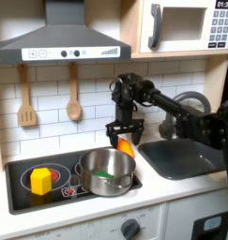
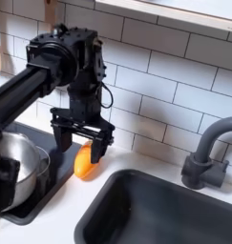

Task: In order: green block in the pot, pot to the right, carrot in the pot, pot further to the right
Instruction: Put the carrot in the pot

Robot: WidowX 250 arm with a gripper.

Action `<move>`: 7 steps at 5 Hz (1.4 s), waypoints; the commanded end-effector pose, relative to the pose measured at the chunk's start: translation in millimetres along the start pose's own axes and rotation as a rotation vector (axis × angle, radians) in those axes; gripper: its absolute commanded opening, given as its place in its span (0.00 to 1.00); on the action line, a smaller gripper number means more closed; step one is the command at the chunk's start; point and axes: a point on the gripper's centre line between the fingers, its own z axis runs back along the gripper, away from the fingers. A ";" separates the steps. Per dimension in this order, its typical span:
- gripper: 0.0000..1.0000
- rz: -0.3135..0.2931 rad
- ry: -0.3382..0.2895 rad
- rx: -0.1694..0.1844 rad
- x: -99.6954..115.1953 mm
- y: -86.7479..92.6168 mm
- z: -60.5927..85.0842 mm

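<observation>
In the first exterior view, the gripper (image 1: 125, 137) is hanging just above the far rim of the pot (image 1: 108, 172) and is open above the carrot (image 1: 126, 146). The green block (image 1: 104, 173) is lying inside the pot. A yellow block (image 1: 40, 180) is sitting on the stove (image 1: 22, 194). In the second exterior view, the gripper (image 2: 82, 147) is open above the carrot (image 2: 84, 163) by the stove's edge, beside the sink (image 2: 160, 214).

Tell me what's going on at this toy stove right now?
The gripper is open just above the carrot on the counter, beside the pot on the first exterior view's right. The green block already lies inside the pot. A yellow block sits on the stove's other burner, untouched.
</observation>
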 end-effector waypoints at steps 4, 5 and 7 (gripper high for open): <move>0.00 -0.011 0.042 -0.020 7.2 -10.7 -23.7; 0.00 -0.017 0.029 -0.021 5.8 -12.2 -20.0; 0.00 -0.013 0.015 -0.016 -7.3 -10.0 -9.3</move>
